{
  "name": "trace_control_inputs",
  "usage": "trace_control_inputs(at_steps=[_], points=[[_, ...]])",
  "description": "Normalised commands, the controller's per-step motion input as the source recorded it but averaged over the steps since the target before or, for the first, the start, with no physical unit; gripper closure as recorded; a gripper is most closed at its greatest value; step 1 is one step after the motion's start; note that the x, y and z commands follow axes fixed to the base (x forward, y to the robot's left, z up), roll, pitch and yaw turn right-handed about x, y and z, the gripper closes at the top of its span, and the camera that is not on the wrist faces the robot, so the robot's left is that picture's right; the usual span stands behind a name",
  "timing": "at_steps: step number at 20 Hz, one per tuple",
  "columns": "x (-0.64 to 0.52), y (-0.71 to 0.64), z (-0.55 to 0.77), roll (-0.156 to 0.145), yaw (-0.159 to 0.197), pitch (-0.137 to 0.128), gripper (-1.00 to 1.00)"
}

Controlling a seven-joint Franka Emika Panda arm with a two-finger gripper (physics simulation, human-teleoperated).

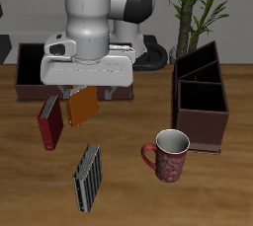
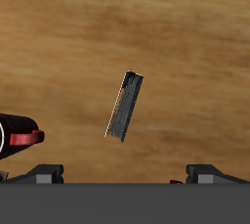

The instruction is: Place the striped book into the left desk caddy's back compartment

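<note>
Three books on the tabletop (image 1: 30, 195): one striped book (image 1: 89, 179), one red book (image 1: 49, 121), one orange book (image 1: 81, 107). Two caddies, counting the left desk caddy (image 1: 202, 100); one mug (image 1: 166, 155). My jaws hang spread apart over the striped book, holding nothing.

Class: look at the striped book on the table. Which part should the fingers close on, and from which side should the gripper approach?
The striped book stands upright on its edge, apart from the mug and red book. Come from straight above and pinch across its narrow width near mid-length, fingers on the two covers; it stands tall, so they can grip its upper part well above the table.

Office or study: wooden desk (image 1: 128, 186), 2 caddies, books, mug (image 1: 168, 154), potted plant (image 1: 198, 8).
</note>
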Motion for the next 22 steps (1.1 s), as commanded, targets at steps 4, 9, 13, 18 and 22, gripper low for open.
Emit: trace_control_inputs(at_steps=[4,9,13,18,22], points=[[0.17,-0.01,-0.09,0.015,-0.041,-0.017,-1.0],[0.13,0.04,-0.09,0.01,-0.014,-0.014,-1.0],[0.17,0.01,-0.08,0.004,-0.006,-0.021,-1.0],[0.13,-0.12,-0.02,-0.023,-0.049,-0.022,-1.0],[0.11,0.0,-0.1,0.008,-0.024,-0.033,-1.0]])
